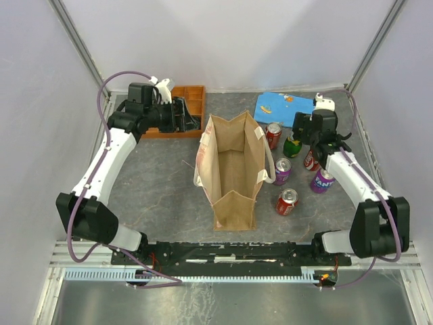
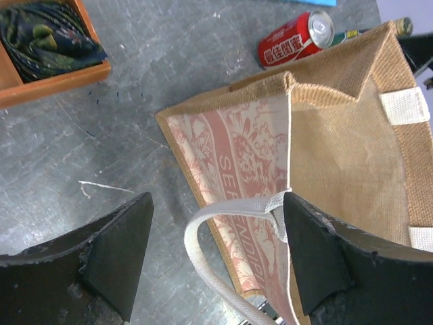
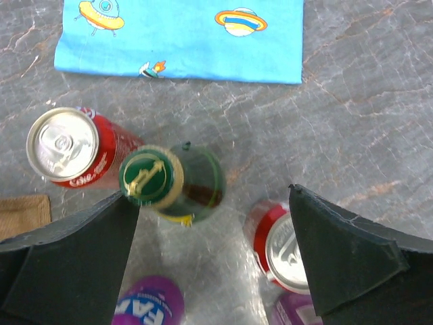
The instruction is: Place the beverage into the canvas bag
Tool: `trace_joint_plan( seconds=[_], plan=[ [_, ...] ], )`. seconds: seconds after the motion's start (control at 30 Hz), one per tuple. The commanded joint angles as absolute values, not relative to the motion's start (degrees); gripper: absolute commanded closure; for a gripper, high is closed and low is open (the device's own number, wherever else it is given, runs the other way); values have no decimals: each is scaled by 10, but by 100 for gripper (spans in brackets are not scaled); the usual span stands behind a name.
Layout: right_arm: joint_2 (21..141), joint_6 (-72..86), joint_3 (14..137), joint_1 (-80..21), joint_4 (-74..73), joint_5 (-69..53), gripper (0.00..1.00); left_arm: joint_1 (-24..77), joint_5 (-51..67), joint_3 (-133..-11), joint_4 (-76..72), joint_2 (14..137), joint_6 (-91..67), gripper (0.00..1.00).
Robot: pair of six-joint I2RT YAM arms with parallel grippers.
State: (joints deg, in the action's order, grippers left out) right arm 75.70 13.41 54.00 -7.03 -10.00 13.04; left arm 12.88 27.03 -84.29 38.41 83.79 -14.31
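Right gripper [image 3: 211, 196] nearest, jaws spread wide over the green drink [image 3: 177, 186]. Canvas bag [image 1: 235, 210] stands open mid-table, left of the cans; left gripper [image 2: 216, 203] hangs wide over its handle [image 2: 191, 240]. Centre on the drink before closing, since the red can [image 3: 64, 145] crowds it. Only the overhead view shows the bag's whole mouth.

The canvas bag [image 1: 230, 169] is coarse, matt woven cloth. The red can [image 3: 67, 147] gleams, glossy metal; the tray [image 2: 61, 76] looks wooden.
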Motion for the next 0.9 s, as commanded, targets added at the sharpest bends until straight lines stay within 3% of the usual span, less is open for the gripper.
trace_joint_plan(
  seconds=[0.0, 0.2, 0.57, 0.77, 0.8, 0.87],
  plan=[
    [801, 145, 541, -73, 7, 145, 2, 129, 295, -827, 369, 823, -167, 17],
    [841, 160, 535, -76, 54, 143, 3, 128, 300, -821, 383, 830, -159, 18],
    [862, 157, 512, -79, 110, 153, 17, 124, 314, -828, 397, 848, -136, 19],
    [863, 157, 500, -79, 121, 148, 38, 122, 322, -836, 410, 859, -114, 19],
    [862, 157, 496, -80, 125, 148, 46, 122, 326, -836, 412, 861, -113, 20],
    [859, 160, 489, -79, 129, 147, 73, 121, 332, -835, 415, 864, -112, 21]
  ],
)
